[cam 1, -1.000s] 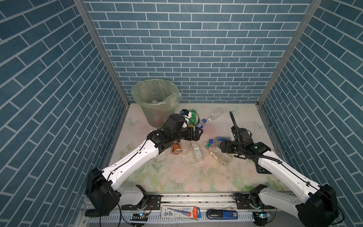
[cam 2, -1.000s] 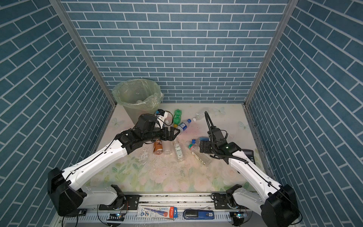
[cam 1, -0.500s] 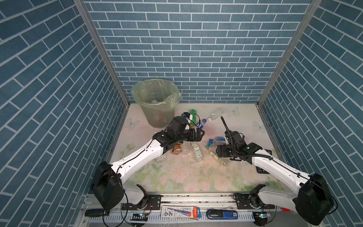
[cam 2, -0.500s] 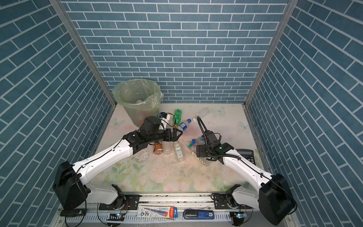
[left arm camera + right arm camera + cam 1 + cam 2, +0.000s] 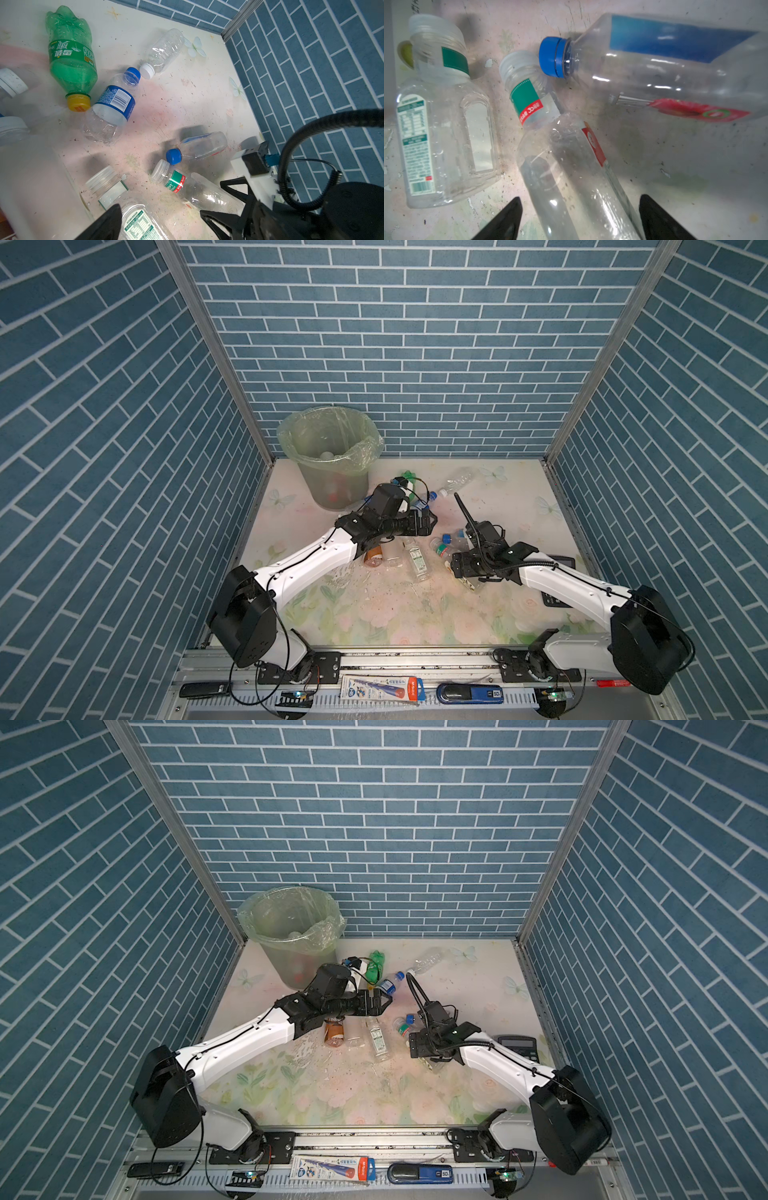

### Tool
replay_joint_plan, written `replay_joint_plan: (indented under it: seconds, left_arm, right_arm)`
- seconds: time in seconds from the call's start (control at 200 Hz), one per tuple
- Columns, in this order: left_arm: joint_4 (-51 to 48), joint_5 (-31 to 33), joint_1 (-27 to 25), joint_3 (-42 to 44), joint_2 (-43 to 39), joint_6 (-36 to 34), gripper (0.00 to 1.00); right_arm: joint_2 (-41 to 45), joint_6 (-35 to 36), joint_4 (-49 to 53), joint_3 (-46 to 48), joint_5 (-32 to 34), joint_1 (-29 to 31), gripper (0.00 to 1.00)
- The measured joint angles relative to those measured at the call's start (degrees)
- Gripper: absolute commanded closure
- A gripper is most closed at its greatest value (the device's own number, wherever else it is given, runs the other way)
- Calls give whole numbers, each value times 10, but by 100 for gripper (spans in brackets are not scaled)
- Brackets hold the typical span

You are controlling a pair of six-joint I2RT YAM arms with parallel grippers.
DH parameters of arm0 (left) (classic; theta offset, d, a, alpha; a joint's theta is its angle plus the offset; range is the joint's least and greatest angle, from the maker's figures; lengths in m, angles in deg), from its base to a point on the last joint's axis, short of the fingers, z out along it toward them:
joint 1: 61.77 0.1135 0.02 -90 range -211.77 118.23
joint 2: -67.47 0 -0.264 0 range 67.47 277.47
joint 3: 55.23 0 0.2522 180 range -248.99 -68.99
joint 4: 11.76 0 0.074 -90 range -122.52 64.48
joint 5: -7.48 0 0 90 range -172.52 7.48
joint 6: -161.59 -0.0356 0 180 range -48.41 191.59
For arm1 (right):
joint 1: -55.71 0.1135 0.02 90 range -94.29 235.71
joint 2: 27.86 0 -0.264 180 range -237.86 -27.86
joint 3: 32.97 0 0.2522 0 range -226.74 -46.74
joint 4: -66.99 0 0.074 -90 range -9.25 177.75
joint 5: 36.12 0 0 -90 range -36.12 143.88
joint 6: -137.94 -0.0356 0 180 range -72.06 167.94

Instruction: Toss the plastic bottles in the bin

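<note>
The bin [image 5: 324, 485] [image 5: 282, 961] stands at the back left with a bottle or two inside. Several plastic bottles lie on the floral table. My right gripper [image 5: 580, 199] [image 5: 455, 570] is open, its fingers on either side of a clear bottle with a red and green neck label [image 5: 571, 166] [image 5: 197, 189]. A blue-capped bottle [image 5: 664, 68] lies beside it. My left gripper [image 5: 160, 209] [image 5: 430, 520] hangs open above a square clear bottle [image 5: 442, 135] [image 5: 378, 1042]. Farther back lie a green bottle [image 5: 70, 62], a blue-labelled one [image 5: 114, 104] and a white-capped one [image 5: 164, 49].
A brown bottle [image 5: 334, 1033] lies under the left forearm. A black calculator [image 5: 517, 1043] sits by the right wall, behind the right arm. Blue brick walls close in the table on three sides.
My right gripper has moved left and toward the front, over the red and green labelled bottle. The left gripper has drifted a little right. Both stayed open.
</note>
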Motion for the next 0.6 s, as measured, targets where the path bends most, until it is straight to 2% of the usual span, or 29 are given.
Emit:
replay_joint_plan:
  seconds: [0.19, 0.465, 0.6]
  left_arm:
    - [0, -1, 0, -14, 11, 0, 1]
    - [-4, -1, 3, -19, 12, 0, 1]
    - [-4, -4, 9, -19, 12, 2, 1]
  right_arm:
    - [-25, 1, -10, 0, 1, 9, 12]
    - [-35, 13, -27, 0, 6, 10, 32]
    - [-37, 15, -31, 0, 9, 10, 37]
